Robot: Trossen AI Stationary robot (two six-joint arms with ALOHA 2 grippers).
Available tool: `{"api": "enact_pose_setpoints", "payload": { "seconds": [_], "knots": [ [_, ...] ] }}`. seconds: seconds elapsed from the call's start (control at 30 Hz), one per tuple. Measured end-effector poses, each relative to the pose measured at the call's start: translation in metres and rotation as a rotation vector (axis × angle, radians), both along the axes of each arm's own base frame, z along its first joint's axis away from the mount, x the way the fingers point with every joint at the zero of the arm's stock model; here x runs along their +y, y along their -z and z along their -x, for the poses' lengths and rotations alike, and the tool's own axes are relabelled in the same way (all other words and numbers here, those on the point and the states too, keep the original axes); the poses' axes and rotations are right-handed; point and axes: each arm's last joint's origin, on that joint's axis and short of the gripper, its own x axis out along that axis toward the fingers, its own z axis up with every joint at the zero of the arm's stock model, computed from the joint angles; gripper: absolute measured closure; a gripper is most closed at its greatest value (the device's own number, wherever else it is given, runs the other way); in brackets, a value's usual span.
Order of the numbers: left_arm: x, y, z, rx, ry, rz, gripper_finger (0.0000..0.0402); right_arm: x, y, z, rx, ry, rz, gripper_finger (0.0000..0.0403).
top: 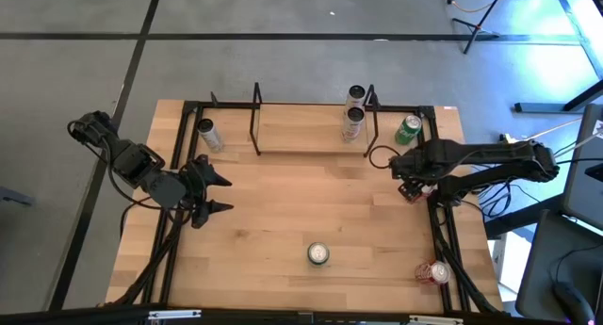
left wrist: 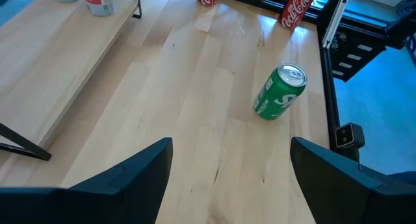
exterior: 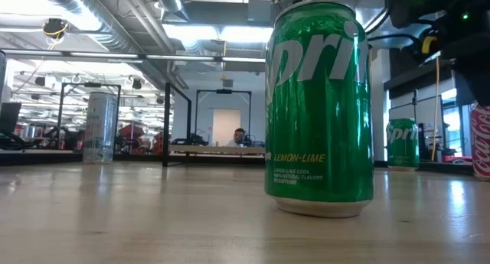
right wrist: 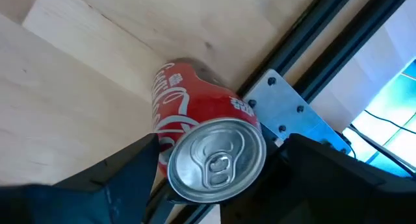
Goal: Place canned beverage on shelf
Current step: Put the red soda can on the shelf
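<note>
Green can (top: 318,254) stands alone, shelf (top: 316,137) well apart.

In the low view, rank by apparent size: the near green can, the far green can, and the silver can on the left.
1. Near green can, largest by far, mostly because it stands close to the camera.
2. Silver can.
3. Far green can, smallest; distance makes true sizes unsure.

Open industrial lab: exposed ceiling ducts (exterior: 115,19), strip lights (exterior: 222,33), distant workbenches (exterior: 218,151).
</note>
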Motion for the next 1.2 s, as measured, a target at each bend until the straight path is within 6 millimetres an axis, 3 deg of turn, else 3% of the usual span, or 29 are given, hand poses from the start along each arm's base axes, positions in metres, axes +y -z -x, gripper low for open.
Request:
{"api": "enact_pose_setpoints", "payload": {
  "seconds": [0.23,0.63,0.73,0.97,1.2],
  "knots": [
    [0.001,0.0,0.0,-0.007,-0.014,-0.01,0.0104,0.001,0.013,0.004,0.041,-0.004,-0.038,0.0075],
    [0.001,0.0,0.0,-0.008,-0.014,-0.011,0.0104,0.003,0.015,-0.002,-0.018,0.007,-0.093,0.0077],
    [0.001,0.0,0.0,-0.008,-0.015,-0.012,0.0104,0.003,0.015,-0.004,-0.042,0.006,-0.095,0.0096],
    [0.001,0.0,0.0,-0.008,-0.015,-0.012,0.0104,0.002,0.014,-0.004,-0.05,0.007,-0.091,0.0183],
    [0.001,0.0,0.0,-0.008,-0.014,-0.012,0.0104,0.002,0.015,-0.007,-0.078,0.005,-0.095,0.0212]
  ]
}}
